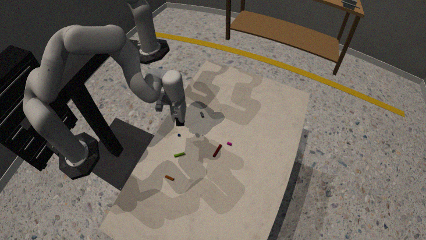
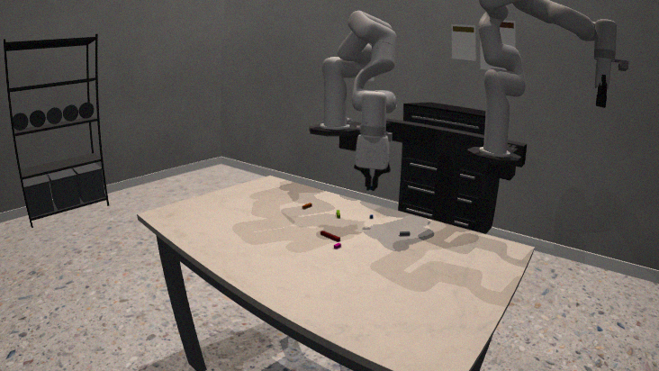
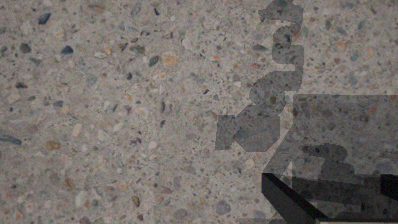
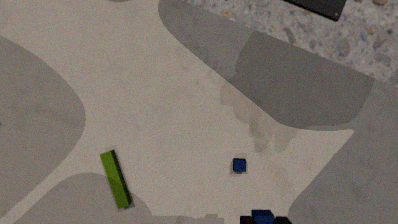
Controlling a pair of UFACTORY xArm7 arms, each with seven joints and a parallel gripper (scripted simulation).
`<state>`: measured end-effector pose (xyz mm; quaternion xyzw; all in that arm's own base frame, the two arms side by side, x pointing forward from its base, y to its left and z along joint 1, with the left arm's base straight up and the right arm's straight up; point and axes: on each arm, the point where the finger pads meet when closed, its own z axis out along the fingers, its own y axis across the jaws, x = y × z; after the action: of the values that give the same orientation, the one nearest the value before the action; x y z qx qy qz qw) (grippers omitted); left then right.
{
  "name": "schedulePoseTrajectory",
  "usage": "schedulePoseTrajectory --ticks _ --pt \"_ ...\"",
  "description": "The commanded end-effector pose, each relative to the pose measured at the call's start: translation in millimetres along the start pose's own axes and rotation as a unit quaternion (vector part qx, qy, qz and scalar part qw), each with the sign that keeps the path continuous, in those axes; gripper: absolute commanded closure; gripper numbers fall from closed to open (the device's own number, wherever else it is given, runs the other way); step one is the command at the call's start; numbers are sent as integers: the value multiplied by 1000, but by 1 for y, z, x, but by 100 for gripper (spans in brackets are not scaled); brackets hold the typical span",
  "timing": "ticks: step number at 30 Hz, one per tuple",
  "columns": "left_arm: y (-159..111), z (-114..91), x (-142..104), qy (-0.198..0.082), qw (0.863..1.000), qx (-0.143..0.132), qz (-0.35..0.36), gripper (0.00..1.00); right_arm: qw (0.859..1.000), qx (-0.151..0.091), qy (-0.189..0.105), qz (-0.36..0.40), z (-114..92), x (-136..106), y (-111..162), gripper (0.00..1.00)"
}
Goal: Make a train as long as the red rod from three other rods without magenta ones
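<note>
So, from where I'm standing the right jaws [image 1: 179, 122] [image 2: 370, 187] are clamped on a tiny blue thing, which I'd call the held blue [image 4: 262, 215], up in the air over the bench [image 1: 256, 184] [image 2: 294, 285]. Left jaws [image 2: 600, 97] are apart, nothing in them, off the bench.

Using the lime [image 1: 179, 154] [image 2: 338, 213] [image 4: 116, 180] as landmark: the loose blue [image 1: 178, 135] [image 2: 371, 216] [image 4: 239, 165] lies on one side of it, the orange [image 1: 169, 177] [image 2: 307, 205] on the other. Grey [image 1: 202, 114] [image 2: 404, 233] is past the loose blue, and red [image 1: 217, 150] [image 2: 329, 236] is farther from the arm bases than the lime, with magenta [image 1: 229, 143] [image 2: 337, 246] just beyond it. No train yet; I'd go blue, lime, blue.

Handling-wise, they look like light, stiff little sticks, nothing fragile. The blues are the fiddly ones: barely any side to pinch, so I'd grip across the middle, keep it square and lower it dead level, or it could twist or skid. A light nudge could shove the lime too. If that needs moving, take it mid-length across the narrow sides, keeping both ends free for butting up.
</note>
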<state>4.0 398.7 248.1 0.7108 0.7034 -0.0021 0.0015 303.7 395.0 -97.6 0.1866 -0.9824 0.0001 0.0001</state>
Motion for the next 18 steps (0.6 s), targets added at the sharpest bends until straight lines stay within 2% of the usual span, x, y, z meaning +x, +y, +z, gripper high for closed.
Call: schedulePoseTrajectory --ticks 1,14,18 --pt "0 -2 1 3 1000 0 0 0 1000 -1 -2 0 -2 -2 1 94" --pt "0 -2 1 3 1000 0 0 0 1000 -1 -2 0 21 -2 1 94" --pt "0 -2 1 3 1000 0 0 0 1000 -1 -2 0 39 -2 1 94"
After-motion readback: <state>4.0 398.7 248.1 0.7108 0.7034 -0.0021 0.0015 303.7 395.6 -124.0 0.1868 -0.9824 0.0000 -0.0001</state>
